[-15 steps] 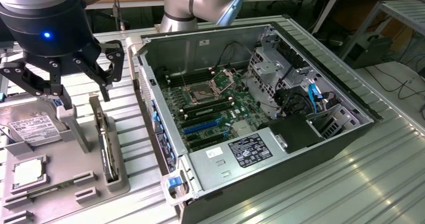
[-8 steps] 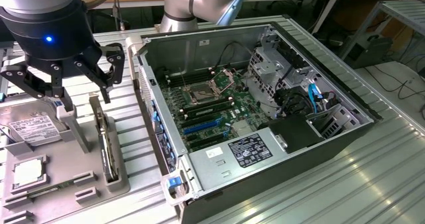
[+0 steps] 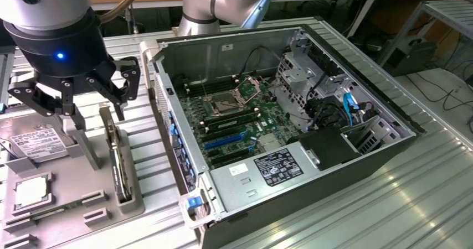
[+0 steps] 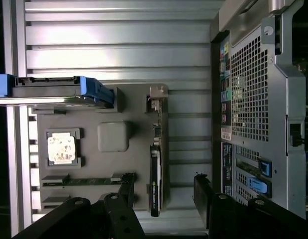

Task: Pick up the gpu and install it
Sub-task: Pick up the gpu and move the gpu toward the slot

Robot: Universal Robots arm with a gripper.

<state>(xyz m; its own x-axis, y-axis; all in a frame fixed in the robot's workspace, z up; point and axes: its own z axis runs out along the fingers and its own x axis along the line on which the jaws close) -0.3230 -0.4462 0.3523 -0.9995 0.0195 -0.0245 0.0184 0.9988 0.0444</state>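
A: How's the pincer [image 3: 81,108]?
B: Spread wide, holding nothing, poised above the gpu [image 3: 117,160], which stands on edge in the gray tray [image 3: 83,178].
A: Installed?
B: Not yet lifted; the open computer case [image 3: 214,52] sits beside.

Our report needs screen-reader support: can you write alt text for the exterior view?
A black robot gripper, jaws open, hovers over a thin flat graphics card standing on edge in a grey parts tray, beside an open dark computer case showing its green motherboard.
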